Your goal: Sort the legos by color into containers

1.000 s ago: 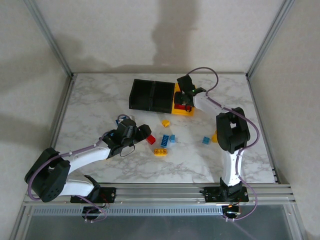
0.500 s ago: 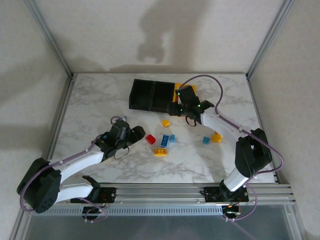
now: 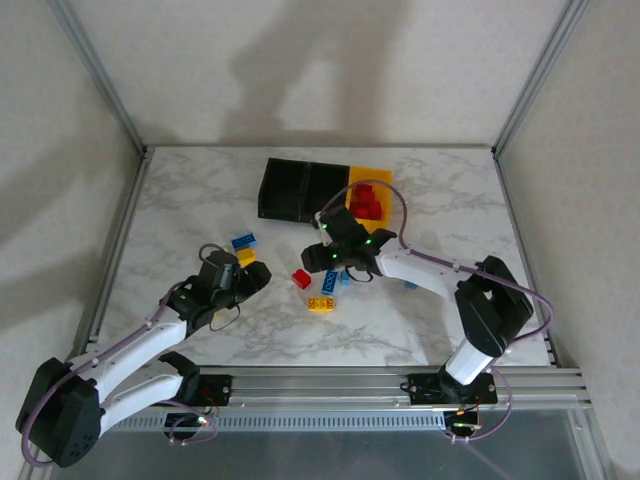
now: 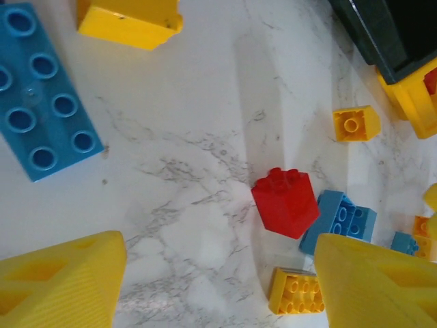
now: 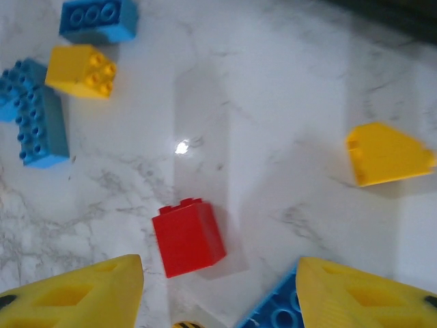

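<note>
Legos (image 3: 345, 277) lay loose across the middle of the desk (image 3: 180, 200), and neither arm had one in hand. At the lower left of the overhead view, the left pincer (image 3: 252, 274) hung low over the marble with its yellow fingers (image 4: 61, 283) spread wide and nothing between them. Just above it in the frame sat a long blue brick (image 3: 243, 240) and a yellow brick (image 3: 246, 257), near enough that either looked a likely pick. Its wrist camera looked past the open gap toward a red brick (image 4: 285, 201) lying further off.

That red brick sat near the centre of the overhead view, with a flat yellow piece (image 3: 321, 303) just below it. To its right, the right pincer (image 3: 320, 262) pointed down at the same cluster, jaws apart and empty. In its wrist view the red brick lay just ahead of the gap, not between the fingers, so it seemed lined up to close on that piece.

At the upper centre stood the bins in a row. The two black bins (image 3: 285, 190) were on the left, their insides too dark to read. The yellow bin (image 3: 376, 175) was on the right and already held red bricks (image 3: 368, 207), so red evidently belonged there. With both arms facing the same red piece, they risked crowding each other.
</note>
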Action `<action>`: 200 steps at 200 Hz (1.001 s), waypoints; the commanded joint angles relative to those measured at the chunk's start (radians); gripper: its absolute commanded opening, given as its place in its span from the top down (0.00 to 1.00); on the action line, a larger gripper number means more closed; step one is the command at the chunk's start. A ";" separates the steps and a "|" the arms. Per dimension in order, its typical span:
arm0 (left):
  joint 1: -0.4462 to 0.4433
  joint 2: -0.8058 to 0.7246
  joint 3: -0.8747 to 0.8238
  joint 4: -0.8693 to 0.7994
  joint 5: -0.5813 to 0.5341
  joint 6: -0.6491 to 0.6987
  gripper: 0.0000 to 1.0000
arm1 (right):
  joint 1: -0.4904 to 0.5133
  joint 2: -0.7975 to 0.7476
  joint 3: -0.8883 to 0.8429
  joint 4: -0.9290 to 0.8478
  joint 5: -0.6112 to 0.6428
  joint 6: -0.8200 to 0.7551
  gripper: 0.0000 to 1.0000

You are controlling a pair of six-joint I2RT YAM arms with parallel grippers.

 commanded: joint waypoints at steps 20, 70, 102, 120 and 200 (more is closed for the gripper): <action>0.017 -0.037 -0.015 -0.057 0.029 -0.001 0.27 | 0.057 0.092 0.010 0.021 0.019 0.005 0.38; 0.024 -0.056 -0.032 -0.046 0.035 -0.004 0.27 | 0.085 0.173 0.057 0.017 0.040 -0.001 0.38; 0.028 -0.058 -0.038 -0.042 0.035 -0.006 0.27 | 0.103 0.216 0.087 0.007 0.050 -0.007 0.39; 0.028 -0.060 -0.041 -0.036 0.037 -0.009 0.26 | 0.115 0.239 0.103 0.001 0.056 -0.011 0.40; 0.029 -0.050 -0.055 -0.018 0.032 -0.014 0.27 | 0.126 0.284 0.125 0.002 0.068 -0.010 0.64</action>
